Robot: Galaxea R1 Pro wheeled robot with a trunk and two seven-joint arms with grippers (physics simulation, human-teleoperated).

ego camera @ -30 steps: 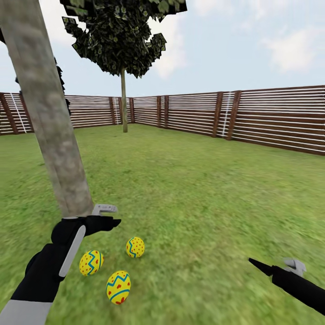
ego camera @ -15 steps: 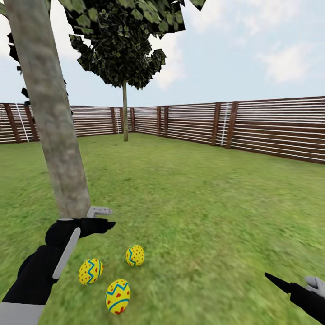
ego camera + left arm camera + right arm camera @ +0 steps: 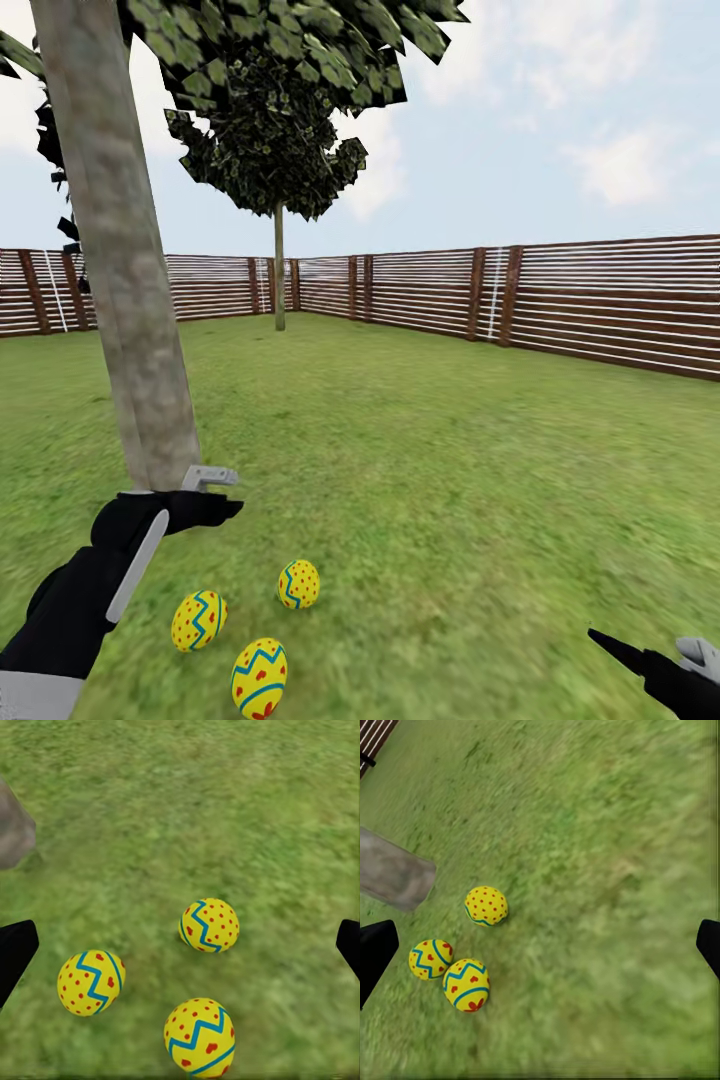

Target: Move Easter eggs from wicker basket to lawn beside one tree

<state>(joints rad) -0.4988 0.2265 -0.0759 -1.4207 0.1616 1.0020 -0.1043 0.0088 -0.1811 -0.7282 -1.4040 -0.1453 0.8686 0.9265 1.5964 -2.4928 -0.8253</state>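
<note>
Black arms (image 3: 85, 600), grey trim, black-fingered pincers (image 3: 215, 495).

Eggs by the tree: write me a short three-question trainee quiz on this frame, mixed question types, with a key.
1. True or false: all three Easter eggs lie on the lawn, none held in a tool.
2. Multiple choice: which egg lies farthest from the robot in the head view? A) the red-dotted one on the right of the group B) the one on the left C) the one at the bottom of the picture.
3. Fill in: the left tool hovers beside the base of the ___.

Key
1. True; both the left tool and the right tool are open and empty.
2. A.
3. Tree trunk.
</note>
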